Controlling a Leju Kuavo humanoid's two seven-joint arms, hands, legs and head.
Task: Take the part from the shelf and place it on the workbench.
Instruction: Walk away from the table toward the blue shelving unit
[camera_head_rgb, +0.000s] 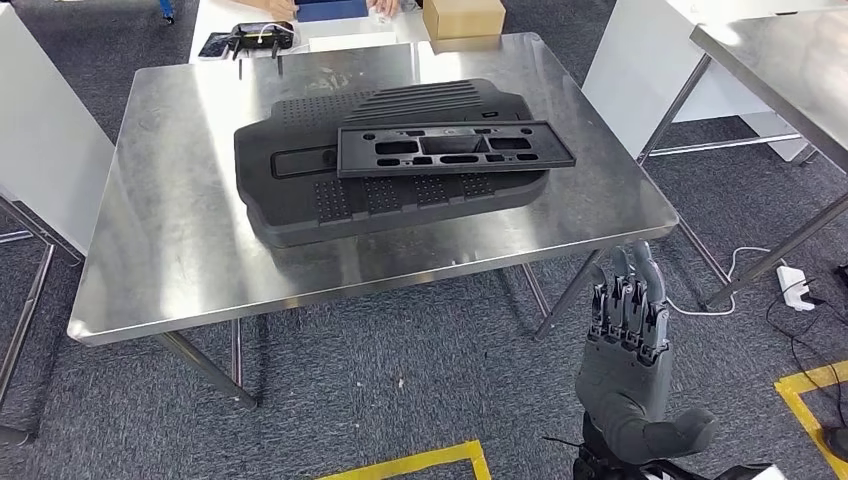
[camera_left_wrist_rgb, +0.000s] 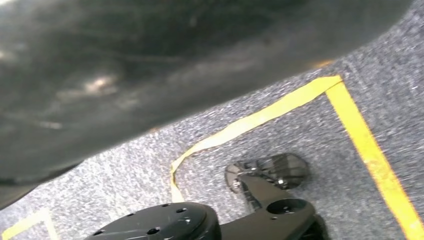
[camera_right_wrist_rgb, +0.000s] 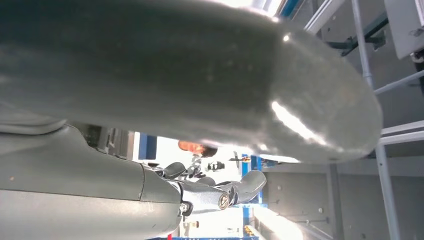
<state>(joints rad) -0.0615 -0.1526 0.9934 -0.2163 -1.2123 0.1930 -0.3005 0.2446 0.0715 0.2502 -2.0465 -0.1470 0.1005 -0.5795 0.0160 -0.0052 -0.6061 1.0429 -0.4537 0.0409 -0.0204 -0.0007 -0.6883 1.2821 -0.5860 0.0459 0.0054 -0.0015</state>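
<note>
Black part (camera_head_rgb: 400, 160) lies on workbench (camera_head_rgb: 180, 250), well apart from right robot hand (camera_head_rgb: 630, 350).

My right hand (camera_head_rgb: 628, 345), at the lower right of the head view, is dark grey all over, with a broad matte palm, a thick rounded thumb and slim fingers built of black links with small metal pins at the knuckles. A thin black cable trails off at the wrist. Up close in the right wrist view, my thumb (camera_right_wrist_rgb: 200, 80) is a smooth, glossy grey cylinder with a rounded tip, and a finger (camera_right_wrist_rgb: 235, 189) below it hinges on a bright round screw. In the left wrist view, my left hand (camera_left_wrist_rgb: 125, 65) is a blurred, dark grey glossy mass across the upper frame.
</note>
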